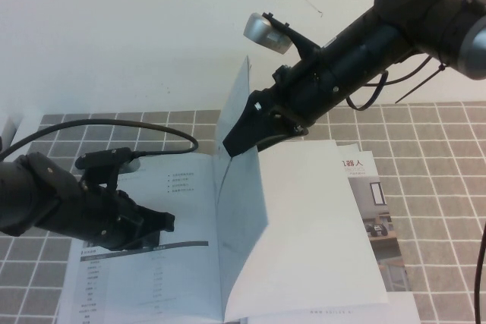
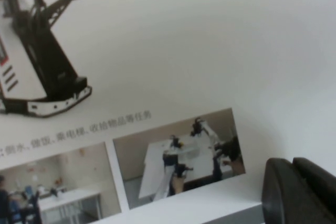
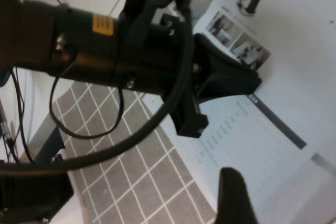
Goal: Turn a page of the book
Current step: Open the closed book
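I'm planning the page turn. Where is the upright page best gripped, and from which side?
Probably its free upper edge, from the robot's right: the page stands nearly upright above the book, beside the open right claw. The left claw rests on the left page.

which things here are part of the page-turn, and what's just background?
In the job:
- the book, lying open
- the page, standing upright mid-turn
- right claw, open, at the page's upper edge
- left claw, low over the left-hand page

Just there:
- the grey tiled mat under the book
- the white wall behind
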